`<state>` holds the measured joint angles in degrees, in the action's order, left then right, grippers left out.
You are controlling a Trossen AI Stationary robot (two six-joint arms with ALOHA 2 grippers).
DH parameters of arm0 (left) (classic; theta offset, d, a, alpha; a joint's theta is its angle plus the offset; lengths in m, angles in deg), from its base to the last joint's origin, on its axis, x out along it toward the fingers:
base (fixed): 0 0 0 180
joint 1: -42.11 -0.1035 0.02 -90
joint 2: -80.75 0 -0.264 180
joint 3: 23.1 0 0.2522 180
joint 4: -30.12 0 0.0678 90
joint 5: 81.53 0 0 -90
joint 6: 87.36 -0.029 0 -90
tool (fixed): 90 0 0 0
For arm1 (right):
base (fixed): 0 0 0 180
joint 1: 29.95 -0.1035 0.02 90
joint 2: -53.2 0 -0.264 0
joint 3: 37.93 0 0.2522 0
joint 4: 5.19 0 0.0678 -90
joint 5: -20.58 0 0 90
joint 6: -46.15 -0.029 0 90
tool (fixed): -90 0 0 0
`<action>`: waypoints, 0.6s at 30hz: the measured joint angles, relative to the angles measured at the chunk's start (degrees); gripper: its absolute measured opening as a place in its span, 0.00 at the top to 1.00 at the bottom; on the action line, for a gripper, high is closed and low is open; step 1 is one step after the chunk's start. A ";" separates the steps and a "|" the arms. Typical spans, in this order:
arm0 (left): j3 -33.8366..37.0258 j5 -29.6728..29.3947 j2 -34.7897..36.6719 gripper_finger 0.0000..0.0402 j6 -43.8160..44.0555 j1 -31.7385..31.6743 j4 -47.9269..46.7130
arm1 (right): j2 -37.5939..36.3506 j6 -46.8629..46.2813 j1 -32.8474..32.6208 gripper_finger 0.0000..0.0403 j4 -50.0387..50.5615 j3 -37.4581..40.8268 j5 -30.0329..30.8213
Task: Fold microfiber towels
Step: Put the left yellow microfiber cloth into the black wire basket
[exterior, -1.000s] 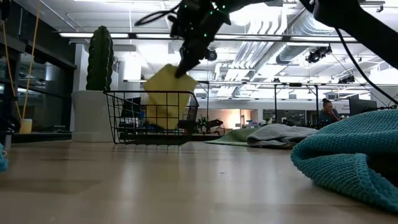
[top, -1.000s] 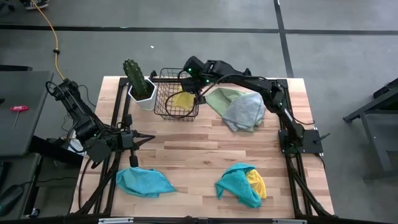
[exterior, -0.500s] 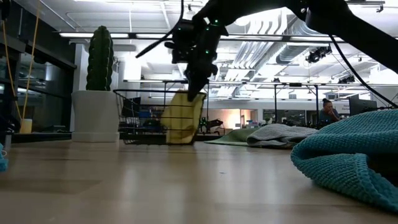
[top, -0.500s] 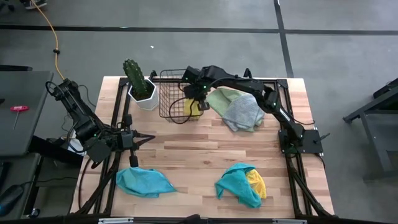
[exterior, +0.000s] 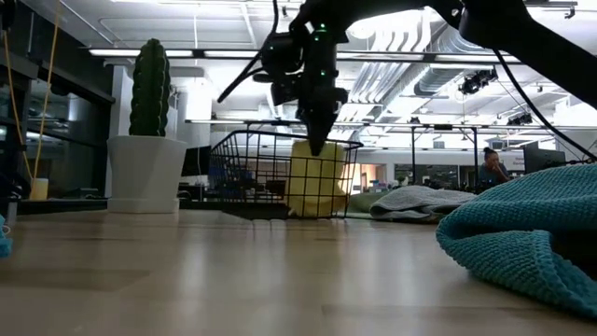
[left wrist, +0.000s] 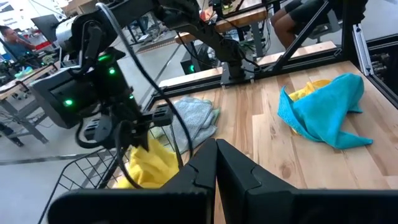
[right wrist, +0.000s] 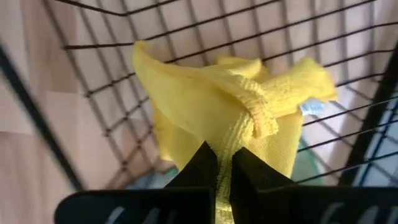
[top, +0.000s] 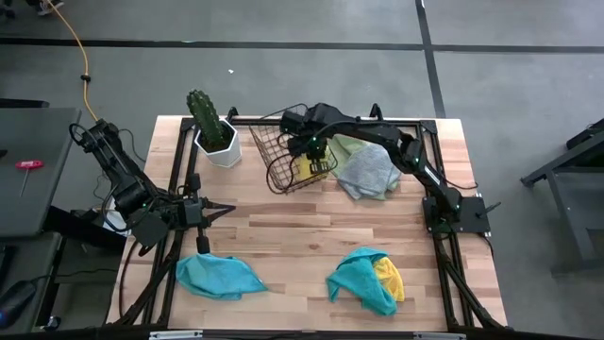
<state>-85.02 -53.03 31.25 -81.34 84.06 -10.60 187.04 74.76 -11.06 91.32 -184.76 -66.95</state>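
Yellow towel (top: 311,166) in black wire basket (top: 280,162) | grey towel (top: 368,172) over light green towel (top: 345,144) | teal towel (top: 219,277) | teal towel around yellow one (top: 366,280) | green cactus (top: 202,112), white pot (top: 221,149) | pale wood table (top: 311,236)

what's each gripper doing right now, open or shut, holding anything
Left gripper: shut, holding nothing, at the table's left side.
Right gripper: shut on the yellow towel, at the wire basket.
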 joint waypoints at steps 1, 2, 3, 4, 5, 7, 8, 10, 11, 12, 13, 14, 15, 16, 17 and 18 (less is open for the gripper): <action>0.00 0.00 0.00 1.00 0.00 0.00 -0.03 | 0.00 -0.76 -0.46 1.00 0.45 0.00 -0.24; 0.00 0.05 0.00 1.00 0.00 0.00 -0.05 | 0.00 -1.57 -0.93 1.00 0.97 0.02 -0.71; 0.00 0.34 0.00 1.00 0.00 0.00 -0.05 | 0.00 -2.19 -1.43 1.00 1.29 0.02 -1.17; 0.00 0.72 0.00 1.00 0.03 0.00 -0.05 | 0.00 -3.14 -1.89 1.00 1.32 0.02 -1.81; 0.00 0.98 0.00 1.00 0.22 0.00 -0.06 | 0.00 -3.37 -2.35 1.00 1.28 0.02 -3.01; 0.00 1.05 0.00 1.00 0.85 0.00 -0.07 | -0.02 -3.91 -3.36 1.00 1.01 0.02 -5.75; 0.00 1.05 0.00 1.00 0.89 0.00 -0.07 | -0.02 -4.28 -3.96 1.00 0.45 0.02 -7.12; 0.00 1.07 0.00 1.00 0.87 0.00 -0.07 | -0.02 -4.86 -5.09 1.00 -1.31 0.02 -9.44; 0.00 1.05 0.00 1.00 0.90 0.06 -0.07 | -0.02 -5.46 -5.64 1.00 -2.42 0.02 -10.40; 0.00 1.07 0.00 1.00 0.87 0.17 -0.07 | -0.02 -5.92 -6.15 1.00 -3.64 0.02 -11.23; 0.00 1.09 0.00 1.00 0.87 0.19 -0.07 | -0.02 -6.32 -6.61 1.00 -4.75 0.02 -12.55; 0.00 1.11 0.00 1.00 0.90 0.20 -0.07 | -0.02 -6.33 -7.06 1.00 -5.70 0.02 -13.82; 0.00 1.10 0.00 1.00 0.90 0.20 -0.07 | -0.02 -6.33 -7.47 1.00 -6.70 0.02 -15.09; 0.00 1.10 0.00 1.00 0.90 0.19 -0.07 | -0.04 -6.33 -7.82 1.00 -7.87 0.02 -16.24; 0.00 1.10 0.00 1.00 0.90 0.18 -0.09 | -0.04 -6.57 -8.16 1.00 -9.24 0.02 -17.17; 0.00 1.11 0.00 1.00 1.12 0.20 -0.18 | -0.06 -6.90 -8.47 1.00 -10.60 0.02 -17.85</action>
<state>-85.02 -51.91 31.25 -80.22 84.26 -10.78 186.99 67.86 -19.53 80.73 -184.74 -84.79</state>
